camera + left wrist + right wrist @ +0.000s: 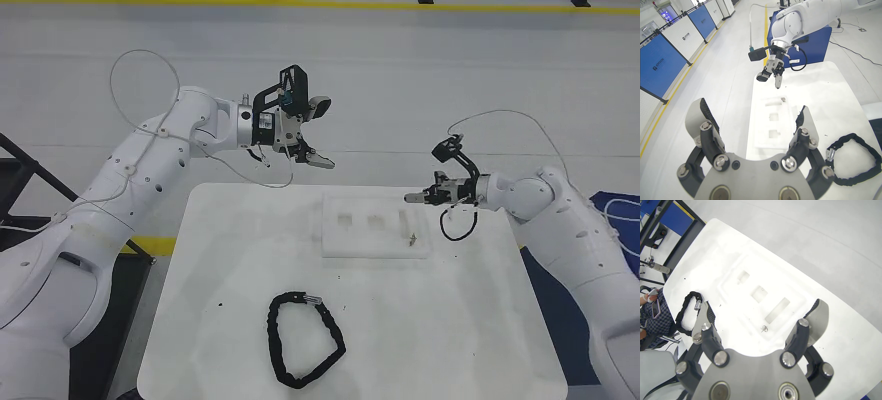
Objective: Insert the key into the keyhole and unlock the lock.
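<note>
White table (220,300): my left gripper (322,132) and right gripper (410,198) hung spread near its far edge; I couldn't tell where the small silver key (411,239) pointed.

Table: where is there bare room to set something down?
Bare: the table on its left side, beside the foam tray and chain lock; also the front right corner, past the lock. Crowded: the far edge, where the right gripper hangs near the key.

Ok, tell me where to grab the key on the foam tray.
Pinch the key by its ring end, coming straight down with the right gripper, which hangs nearest. It seems to lie low on the foam tray beside the long slot, so no side approach fits.
</note>
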Robot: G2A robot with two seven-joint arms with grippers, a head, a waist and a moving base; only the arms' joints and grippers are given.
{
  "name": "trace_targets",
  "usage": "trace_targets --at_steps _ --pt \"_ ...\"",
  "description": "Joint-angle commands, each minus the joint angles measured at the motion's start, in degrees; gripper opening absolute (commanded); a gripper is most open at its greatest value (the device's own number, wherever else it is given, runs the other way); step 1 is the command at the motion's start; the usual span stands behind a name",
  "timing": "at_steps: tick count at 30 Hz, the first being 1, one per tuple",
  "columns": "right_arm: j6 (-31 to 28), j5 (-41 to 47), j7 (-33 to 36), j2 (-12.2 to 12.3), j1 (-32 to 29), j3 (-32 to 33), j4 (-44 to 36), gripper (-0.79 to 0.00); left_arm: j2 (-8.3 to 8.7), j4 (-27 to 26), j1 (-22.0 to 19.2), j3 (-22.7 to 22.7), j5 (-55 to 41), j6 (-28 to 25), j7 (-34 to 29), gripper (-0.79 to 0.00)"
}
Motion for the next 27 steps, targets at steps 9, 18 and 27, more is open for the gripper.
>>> trace_targets --at_steps 9,18,27 --pt "14.14 -4.63 0.85 -2.02 -1.54 -2.98 -0.11 0.0 0.0 0.0 0.0 0.0 0.0 0.0 0.0 0.0" --pt "22.54 -7.07 4.7 -1.48 -5.11 -2.23 -6.45 0.0 0.0 0.0 0.0 0.0 0.0 0.0 0.0 0.0" --pt "24.23 -7.41 5.96 -1.25 -5.63 -1.82 -7.55 0.0 0.0 0.0 0.0 0.0 0.0 0.0 0.0 0.0"
